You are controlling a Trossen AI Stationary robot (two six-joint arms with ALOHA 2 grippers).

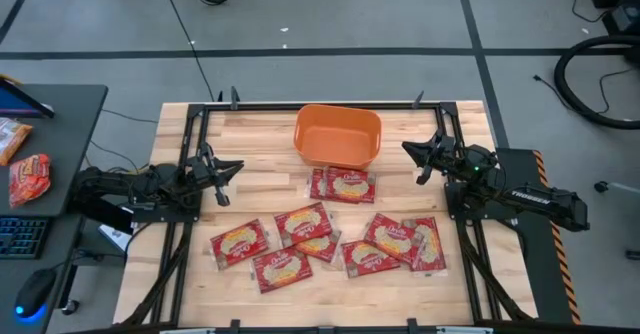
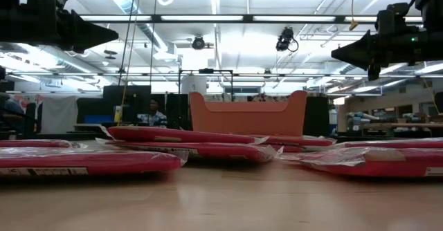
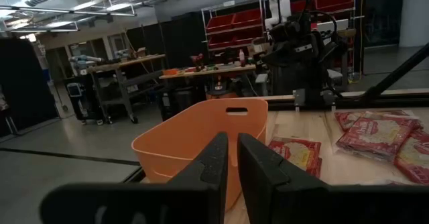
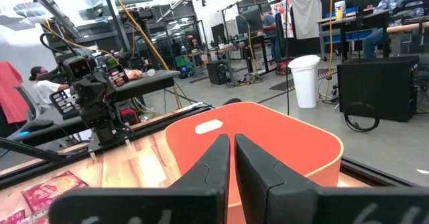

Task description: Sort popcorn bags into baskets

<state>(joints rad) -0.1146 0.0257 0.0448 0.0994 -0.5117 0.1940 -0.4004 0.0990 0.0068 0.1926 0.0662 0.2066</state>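
High view: wooden table [image 1: 260, 144], both end effectors [image 1: 222, 174] [image 1: 425, 158] closed, empty; grey floor [image 1: 400, 14] around.

In the low view we see only the upper part of the orange tub [image 2: 248, 113]; the popcorn bags [image 2: 181, 135] lying in front hide its base. The same view cuts off the nearest bags at both side edges, and the table's near surface is blurred. Both arms enter from the top corners with most of their bodies out of frame.

In the left wrist view the left gripper [image 3: 231, 158] blocks the tub's near wall, but we can see the tub's inside. The right gripper [image 4: 231, 158] also blocks the near wall in its own view, but the inside still shows. The fine print on the bags is too small to read from above.
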